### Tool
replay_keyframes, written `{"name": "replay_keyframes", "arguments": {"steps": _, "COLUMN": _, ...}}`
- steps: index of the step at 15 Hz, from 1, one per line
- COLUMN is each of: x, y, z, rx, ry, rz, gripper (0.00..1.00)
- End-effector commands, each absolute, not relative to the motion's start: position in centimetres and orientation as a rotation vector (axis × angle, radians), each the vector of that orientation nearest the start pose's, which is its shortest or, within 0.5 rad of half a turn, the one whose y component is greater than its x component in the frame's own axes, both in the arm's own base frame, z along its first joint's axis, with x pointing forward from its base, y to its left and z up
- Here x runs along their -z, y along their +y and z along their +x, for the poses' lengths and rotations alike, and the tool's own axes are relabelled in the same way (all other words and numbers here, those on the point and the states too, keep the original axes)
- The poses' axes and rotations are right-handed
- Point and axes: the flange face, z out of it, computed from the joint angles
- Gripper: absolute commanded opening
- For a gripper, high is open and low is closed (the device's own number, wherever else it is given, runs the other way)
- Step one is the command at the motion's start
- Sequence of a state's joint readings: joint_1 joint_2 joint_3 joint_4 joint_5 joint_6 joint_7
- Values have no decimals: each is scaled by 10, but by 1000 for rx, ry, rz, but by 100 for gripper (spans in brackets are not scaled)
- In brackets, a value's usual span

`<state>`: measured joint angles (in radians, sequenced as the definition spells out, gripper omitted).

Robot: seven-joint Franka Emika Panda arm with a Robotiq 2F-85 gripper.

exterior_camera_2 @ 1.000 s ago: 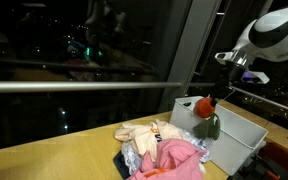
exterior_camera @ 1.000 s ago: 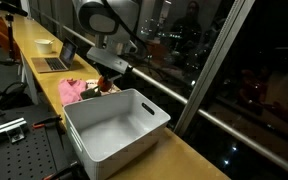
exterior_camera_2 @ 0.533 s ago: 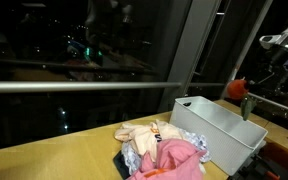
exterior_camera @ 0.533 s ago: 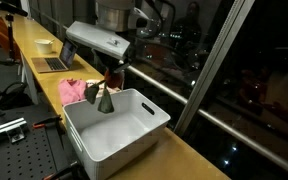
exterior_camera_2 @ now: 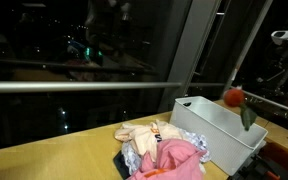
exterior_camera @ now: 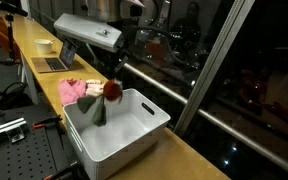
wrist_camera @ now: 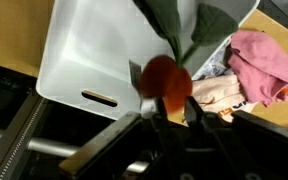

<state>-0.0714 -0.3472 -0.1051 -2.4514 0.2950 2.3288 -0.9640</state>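
jaws let go of red flower (exterior_camera: 111,90) above white bin (exterior_camera: 114,150), near its rim.

One rose (exterior_camera: 112,89), bin (exterior_camera: 154,113); perhaps two cloths (exterior_camera: 71,92)

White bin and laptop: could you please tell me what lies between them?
A pink-topped pile of clothes lies between them, seen in an exterior view.

The flower (exterior_camera: 112,89) is showing a red bloom with dark green leaves, the tub (exterior_camera: 134,125) is looking plain white, the cloth (exterior_camera: 72,92) is showing bright pink, the garment (exterior_camera_2: 144,132) is appearing cream, and the bench (exterior_camera: 189,158) is glowing honey tan.
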Motion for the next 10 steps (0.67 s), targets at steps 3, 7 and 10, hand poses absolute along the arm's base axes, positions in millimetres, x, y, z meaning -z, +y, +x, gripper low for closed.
{"name": "replay_keyframes", "arguments": {"steps": 3, "x": -454, "y": -54, "z": 444, "rx": 516, "ry": -932, "rz": -2908, "gripper": 73}}
{"name": "replay_keyframes", "arguments": {"steps": 7, "x": -459, "y": 11, "z": 460, "rx": 480, "ry": -1044, "rz": -2836, "gripper": 99}}
{"name": "replay_keyframes", "arguments": {"steps": 10, "x": -454, "y": 82, "z": 472, "rx": 443, "ry": -1137, "rz": -2839, "gripper": 100}}
